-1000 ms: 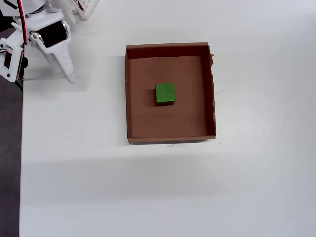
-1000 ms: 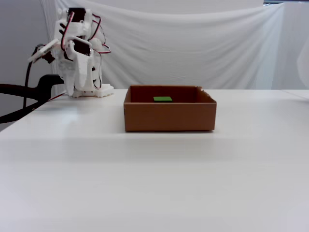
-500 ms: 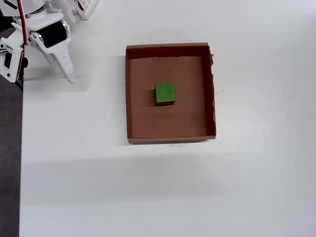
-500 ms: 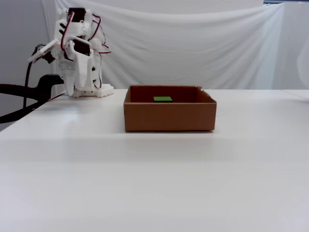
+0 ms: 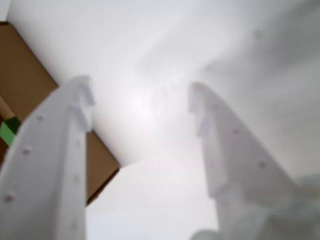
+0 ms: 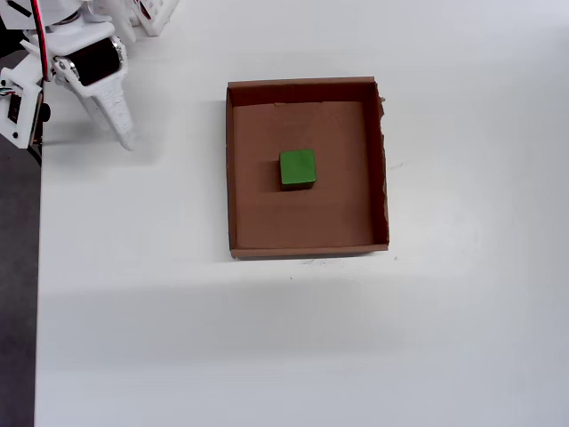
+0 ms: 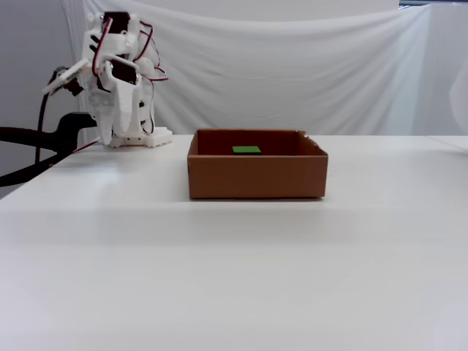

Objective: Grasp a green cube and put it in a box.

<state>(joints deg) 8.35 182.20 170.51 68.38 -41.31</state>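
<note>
A: What do you have in front of you, starting from the biggest thing?

B: You have the white surface (image 6: 267, 338), which fills nearly all of the overhead view. A white cloth (image 7: 292, 73) hangs behind it in the fixed view.

A: And on it?

B: You see the box (image 6: 233, 178) of brown cardboard a little above the middle of the overhead view, with low walls and a ragged right edge. In the fixed view the box (image 7: 256, 175) stands with its long wall toward the camera.

A: Where is your arm?

B: The white arm (image 7: 117, 80) is folded at the far left corner, well apart from the box. Your end effector (image 6: 127, 140) points down over the bare surface at the upper left of the overhead view.

A: Is the end effector holding something?

B: No. In the wrist view the two fingers (image 5: 50, 165) stand wide apart with only white surface between them.

A: And the green cube?

B: The green cube (image 6: 297, 168) lies flat on the floor of the box, near its middle. In the fixed view only the top of the green cube (image 7: 246, 150) shows over the wall.
</note>
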